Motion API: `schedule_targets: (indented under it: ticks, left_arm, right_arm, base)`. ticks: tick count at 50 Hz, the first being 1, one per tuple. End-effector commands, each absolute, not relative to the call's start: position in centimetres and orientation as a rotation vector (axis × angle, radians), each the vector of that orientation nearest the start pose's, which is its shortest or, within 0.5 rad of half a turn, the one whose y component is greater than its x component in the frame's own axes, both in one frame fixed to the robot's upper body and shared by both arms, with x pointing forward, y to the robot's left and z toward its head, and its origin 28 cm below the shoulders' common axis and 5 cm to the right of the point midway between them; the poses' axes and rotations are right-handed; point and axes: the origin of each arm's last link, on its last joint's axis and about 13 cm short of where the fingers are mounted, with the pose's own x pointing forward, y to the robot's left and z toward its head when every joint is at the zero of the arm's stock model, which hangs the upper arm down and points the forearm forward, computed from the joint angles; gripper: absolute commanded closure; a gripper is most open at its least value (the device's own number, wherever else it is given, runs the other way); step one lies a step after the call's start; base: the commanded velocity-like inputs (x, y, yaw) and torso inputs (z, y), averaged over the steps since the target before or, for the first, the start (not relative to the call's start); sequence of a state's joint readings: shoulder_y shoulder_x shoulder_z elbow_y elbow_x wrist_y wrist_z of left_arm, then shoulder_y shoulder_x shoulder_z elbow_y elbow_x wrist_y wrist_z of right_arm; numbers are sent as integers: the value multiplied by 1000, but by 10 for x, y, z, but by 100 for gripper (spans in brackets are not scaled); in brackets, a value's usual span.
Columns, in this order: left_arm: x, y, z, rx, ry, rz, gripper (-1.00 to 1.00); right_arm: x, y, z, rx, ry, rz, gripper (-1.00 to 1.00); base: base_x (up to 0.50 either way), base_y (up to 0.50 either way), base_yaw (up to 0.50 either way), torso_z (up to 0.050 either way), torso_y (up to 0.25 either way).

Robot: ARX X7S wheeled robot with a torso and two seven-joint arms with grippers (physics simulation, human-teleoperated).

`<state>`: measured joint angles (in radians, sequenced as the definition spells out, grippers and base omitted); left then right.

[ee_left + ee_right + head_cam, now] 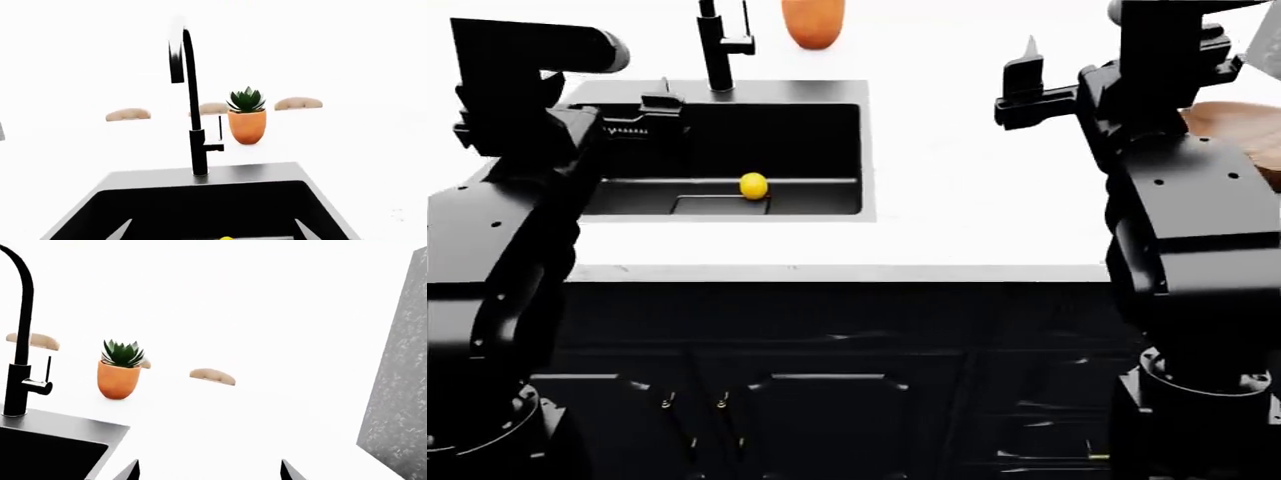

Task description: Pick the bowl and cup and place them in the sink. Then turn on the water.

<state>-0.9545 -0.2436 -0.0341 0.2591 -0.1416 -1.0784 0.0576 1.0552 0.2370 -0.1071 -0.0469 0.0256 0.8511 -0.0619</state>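
Head view: bowl (1241, 128) sat at right edge of frame, partly hidden behind R arm, so right gripper (1024, 85) was nearer vs left gripper (647, 110) over sink (868, 150); both grippers looked released, nothing held; cup not visible.

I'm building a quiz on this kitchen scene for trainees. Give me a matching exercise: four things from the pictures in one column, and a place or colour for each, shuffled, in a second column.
Things:
1. small round yellow ball
2. tall slim matte-black faucet
3. orange terracotta plant pot
4. wide shallow brown wooden bowl

Descriptions:
A. on the white counter beyond the faucet
B. partly hidden behind the right arm
C. lying inside the matte-black sink
D. standing on the sink's back rim

Pairs: 1-C, 2-D, 3-A, 4-B
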Motion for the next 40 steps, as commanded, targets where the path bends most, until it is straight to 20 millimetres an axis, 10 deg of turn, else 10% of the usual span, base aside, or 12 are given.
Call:
schedule_targets:
  ticks: [1, 40]
  left_arm:
    - [312, 279, 288, 52, -98, 37, -100]
    - [315, 271, 264, 69, -117, -78, -100]
  right_arm:
    - [342, -171, 313, -231, -196, -93, -100]
    - [336, -173, 296, -170, -171, -56, -100]
  base:
    - [0, -500, 0, 0, 0]
    - [31, -497, 0, 0, 0]
